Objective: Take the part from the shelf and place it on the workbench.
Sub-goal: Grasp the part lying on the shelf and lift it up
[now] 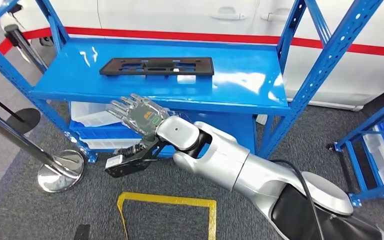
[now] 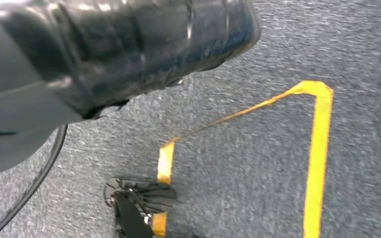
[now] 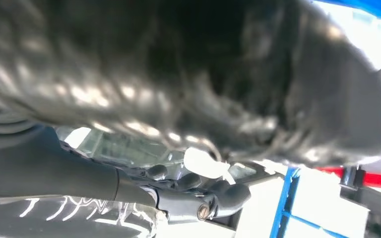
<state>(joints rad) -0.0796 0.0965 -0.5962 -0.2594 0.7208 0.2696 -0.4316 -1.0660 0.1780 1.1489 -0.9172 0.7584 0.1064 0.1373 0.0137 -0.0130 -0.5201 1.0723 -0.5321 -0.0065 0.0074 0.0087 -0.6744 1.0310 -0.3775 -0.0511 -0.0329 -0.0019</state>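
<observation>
The part (image 1: 157, 66), a long flat black plastic panel with cut-outs, lies on the top board of the blue shelf (image 1: 240, 87), near its middle. My right hand (image 1: 135, 112) is stretched across in front of the shelf, just under its front edge and in front of the part's left half. Its fingers are spread and straight and hold nothing. In the right wrist view the right hand (image 3: 198, 198) is a dark blur with nothing in it. The left wrist view has the left hand's glossy dark cover (image 2: 129, 44) over grey carpet; its fingers are hidden.
A small white patch of glare shows by the part's front edge. White and blue bins (image 1: 92, 120) sit on the lower shelf. A chrome post base (image 1: 60, 170) stands at left. Yellow tape (image 1: 167, 202) marks the carpet. Another blue rack (image 1: 375, 150) is at right.
</observation>
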